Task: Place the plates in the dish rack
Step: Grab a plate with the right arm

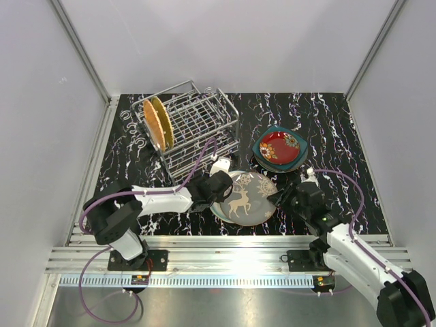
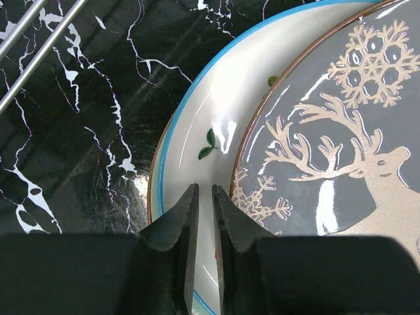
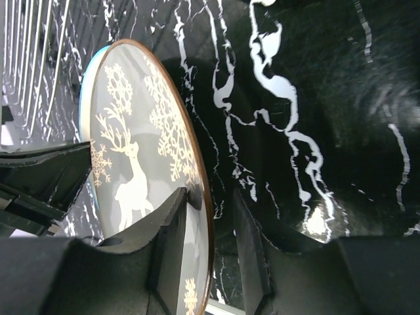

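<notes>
My right gripper [image 3: 210, 197] sat at the near right rim of the grey reindeer plate [image 3: 131, 131]. Its jaws were parted about a finger's breadth and straddled that rim. One finger lay over the plate's face and the other stood outside the edge with a dark gap between, so I was around the plate but not clamped on it.

My left gripper [image 2: 205, 193] was at the opposite, left side of the same stack. Its jaws were drawn almost together, leaving only a thin slit. They hung over the rim of a white plate with a blue edge [image 2: 210, 111] that lay under the reindeer plate. I could not tell whether they pinched anything.

Both plates rested flat on the black marbled table [image 1: 327, 136] between my two arms.

Farther back on the right, a red patterned plate [image 1: 279, 145] lay on a dark teal plate [image 1: 259, 148]. Farthest, at the back left, the dish rack [image 1: 201, 126] stood with an orange plate [image 1: 155, 124] upright on edge at its left end and a second, yellowish plate [image 1: 163, 112] just behind it.
</notes>
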Controlling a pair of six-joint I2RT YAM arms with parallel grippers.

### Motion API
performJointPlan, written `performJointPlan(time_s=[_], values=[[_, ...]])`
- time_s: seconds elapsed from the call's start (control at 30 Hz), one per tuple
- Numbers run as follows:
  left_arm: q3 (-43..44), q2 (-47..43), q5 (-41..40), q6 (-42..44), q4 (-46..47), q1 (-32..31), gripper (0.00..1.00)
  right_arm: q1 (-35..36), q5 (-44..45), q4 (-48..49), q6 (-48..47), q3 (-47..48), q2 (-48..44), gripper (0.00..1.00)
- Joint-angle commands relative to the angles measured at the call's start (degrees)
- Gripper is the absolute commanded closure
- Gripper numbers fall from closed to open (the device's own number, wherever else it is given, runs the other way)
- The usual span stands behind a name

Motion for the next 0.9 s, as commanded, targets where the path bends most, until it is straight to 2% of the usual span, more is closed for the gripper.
performJointPlan(time_s=[0.0, 0.13, 0.23, 0.37, 0.5, 0.63, 0.77, 0.87], values=[[1.5, 1.4, 2.1, -0.8, 0.7, 0.0, 0.84, -0.6, -3.0, 6.3, 1.8, -0.7, 2.2, 0.59], [1.6, 1.4, 2.3, -0.8, 0.8, -0.1, 0.84, -0.8, -4.5, 8.7, 2.3, -0.8, 3.1, 0.59], [1.5, 1.3, 2.4, -0.9, 0.9, -0.1, 0.83, -0.9, -5.3, 8.8, 2.4, -0.8, 2.7, 0.63], [1.7, 1.4, 2.7, -0.8, 0.6, -0.1, 0.83, -0.9, -6.6, 8.9, 2.7, -0.9, 2.1, 0.72], [1.9, 1.1, 2.8, -0.7, 0.4, -0.1, 0.83, -0.9, -7.1, 8.3, 2.5, -0.7, 0.7, 0.87], [1.8, 0.0, 2.5, -0.5, -0.4, -0.1, 0.82, -1.0, -6.1, 5.1, 1.5, 0.9, -1.6, 0.98], [2.4, -2.5, 1.9, -0.1, -1.9, -0.1, 0.77, -1.0, -5.6, 1.9, -0.3, 2.8, -3.2, 1.0], [3.0, -4.8, 1.4, 0.7, -3.7, -0.1, 0.68, -1.0, -5.6, 0.9, -1.1, 3.9, -4.2, 1.0]])
